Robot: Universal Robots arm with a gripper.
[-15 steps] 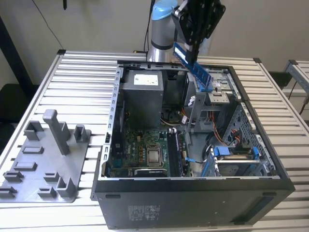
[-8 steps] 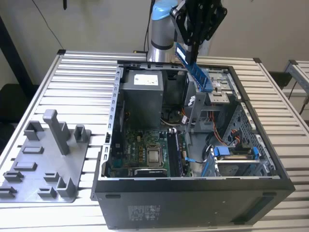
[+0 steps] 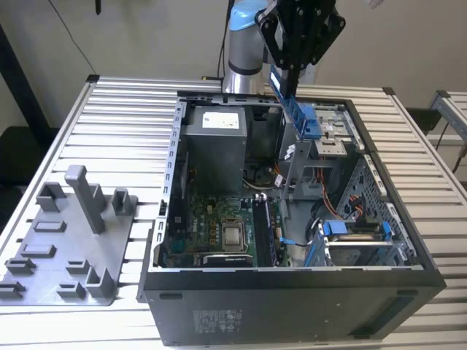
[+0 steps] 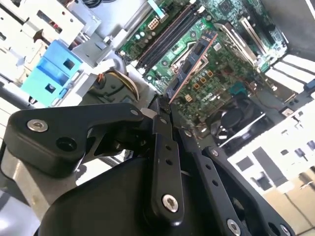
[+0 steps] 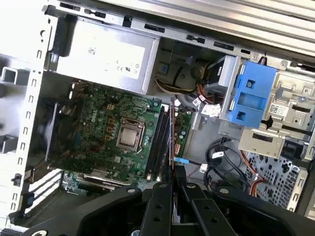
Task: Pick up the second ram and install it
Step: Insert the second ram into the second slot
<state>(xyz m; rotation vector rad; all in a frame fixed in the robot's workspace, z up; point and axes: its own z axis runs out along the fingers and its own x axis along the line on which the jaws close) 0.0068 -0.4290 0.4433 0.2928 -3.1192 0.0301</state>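
Robotics lab, by the look of it. Robot arm (image 3: 244, 44) at a slatted metal table (image 3: 124, 109). Opened computer case (image 3: 292, 306) and grey parts jig (image 3: 66, 248) sit on it.

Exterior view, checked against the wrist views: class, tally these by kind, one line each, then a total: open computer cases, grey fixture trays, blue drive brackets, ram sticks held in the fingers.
Open computer case: 1
Grey fixture tray: 1
Blue drive brackets: 2
Ram stick held in the fingers: 1
Total: 5

green mobo (image 5: 101, 115), blue bracket (image 5: 251, 93), blk tool (image 5: 173, 181)
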